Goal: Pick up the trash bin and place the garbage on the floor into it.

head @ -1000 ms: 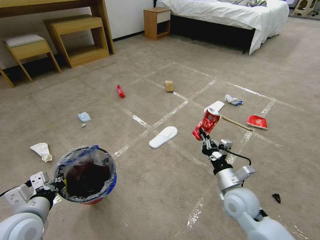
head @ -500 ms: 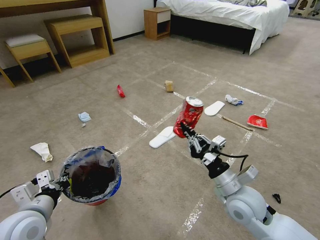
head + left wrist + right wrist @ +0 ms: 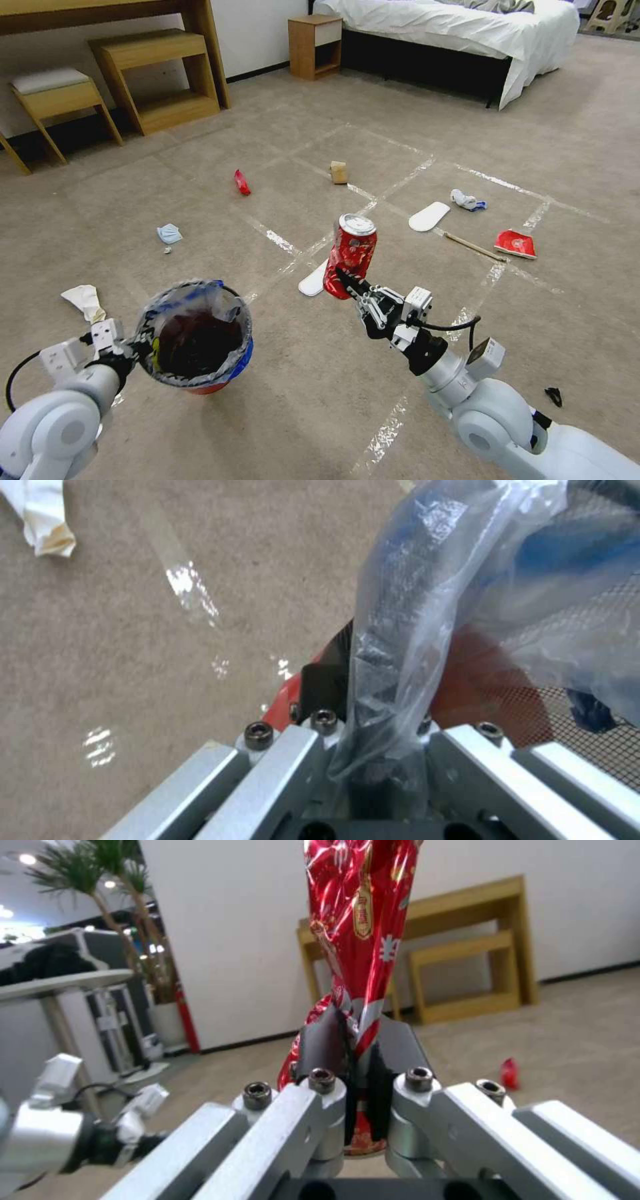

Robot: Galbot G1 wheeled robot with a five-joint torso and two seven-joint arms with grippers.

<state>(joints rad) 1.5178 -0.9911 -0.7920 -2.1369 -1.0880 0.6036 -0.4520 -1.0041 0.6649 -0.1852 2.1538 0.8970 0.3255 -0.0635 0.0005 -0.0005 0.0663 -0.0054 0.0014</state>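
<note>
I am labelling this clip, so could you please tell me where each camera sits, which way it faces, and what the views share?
Head view: from the head, facing forward and down at the floor; both arms show, left gripper clamped on the trash bin, right gripper holding the crushed can.
Left wrist view: along its fingers at the bin's bagged rim.
Right wrist view: along its fingers, level toward the wall.
Shared: can, bin, red wrapper.

crushed red can (image 3: 351, 255) aloft, lined bin (image 3: 197, 337) lifted
</note>
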